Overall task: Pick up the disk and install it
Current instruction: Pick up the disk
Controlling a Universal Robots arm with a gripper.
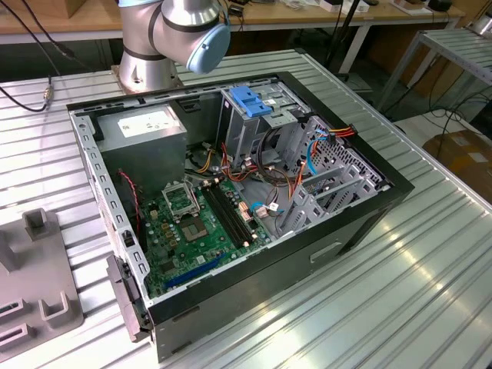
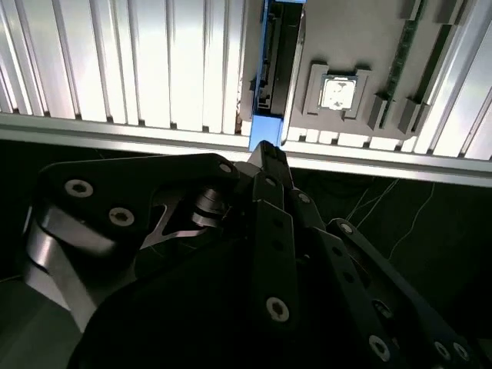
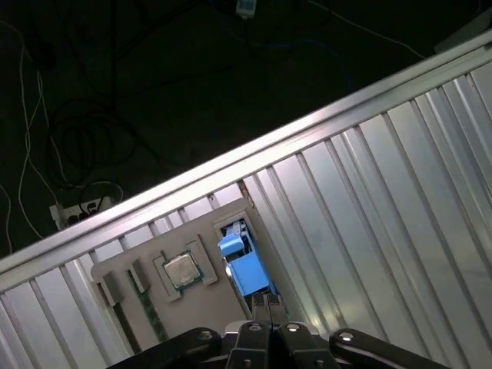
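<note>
The jaws are drawn together at the blue end of the disk (image 3: 244, 269), which stands on edge in a slot of the grey holder (image 3: 201, 311) straight ahead of them. The table (image 3: 369, 200) edge runs just beside the jaws, with bare ribbed metal beyond. In the exterior view the arm (image 1: 177, 31) rises behind the open computer case (image 1: 231, 192).

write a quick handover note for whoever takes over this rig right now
Gripper: at the blue end of the disk; whether it has hold of it is unclear.
Disk: on edge in a slot of the grey tray, beside a processor chip.
Done: gripper positioned at the disk.
Left: disk not yet out of the tray, nor in the open computer case.
</note>
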